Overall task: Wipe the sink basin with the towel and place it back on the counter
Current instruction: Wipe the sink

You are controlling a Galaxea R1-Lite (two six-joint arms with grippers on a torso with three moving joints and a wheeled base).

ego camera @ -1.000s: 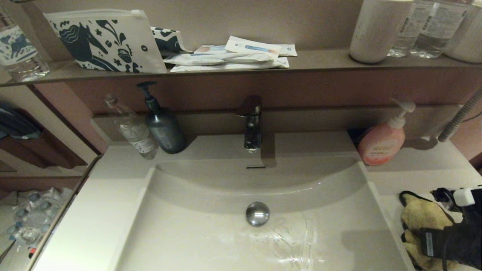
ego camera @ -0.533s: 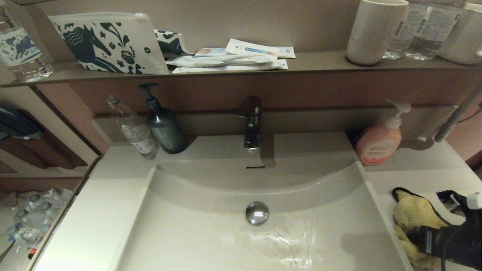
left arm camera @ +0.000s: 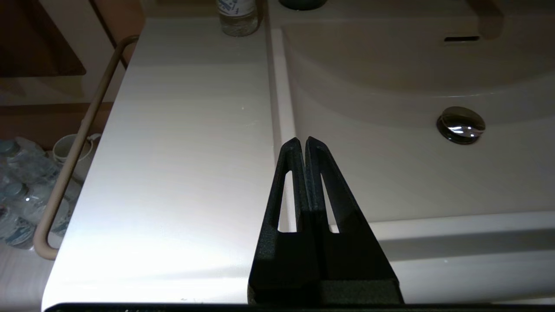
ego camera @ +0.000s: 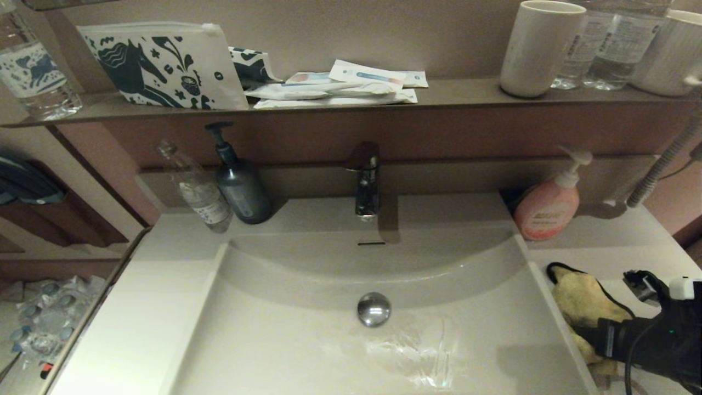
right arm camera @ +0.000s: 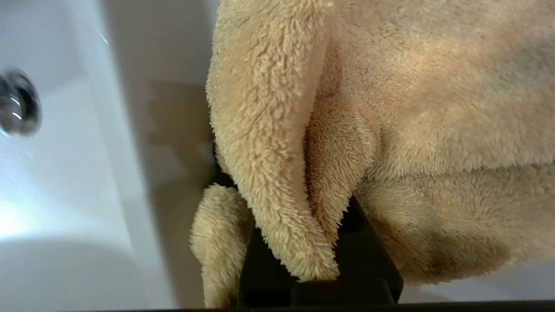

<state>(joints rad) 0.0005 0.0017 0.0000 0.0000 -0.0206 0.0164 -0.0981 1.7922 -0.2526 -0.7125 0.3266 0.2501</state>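
The mustard-yellow towel [ego camera: 581,299] is bunched on the counter [ego camera: 592,255] to the right of the sink basin [ego camera: 307,351], with its black edging toward the back. My right gripper [ego camera: 591,337] comes in from the right edge and is shut on the towel [right arm camera: 390,108]. The fluffy cloth folds over the black fingers and hides their tips. The basin's chrome drain plug [ego camera: 374,309] sits at mid-bowl. My left gripper [left arm camera: 302,141] hangs shut and empty above the basin's left rim, outside the head view.
A chrome tap [ego camera: 366,181] stands behind the bowl. A pink soap bottle [ego camera: 545,211] is behind the towel, and a dark pump bottle [ego camera: 238,186] and a clear bottle [ego camera: 197,189] are back left. Wet streaks [ego camera: 417,351] mark the bowl floor. A hose [ego camera: 658,170] runs at far right.
My right gripper has carried the towel leftward along the counter, closer to the basin's right rim. The left gripper has not visibly moved.
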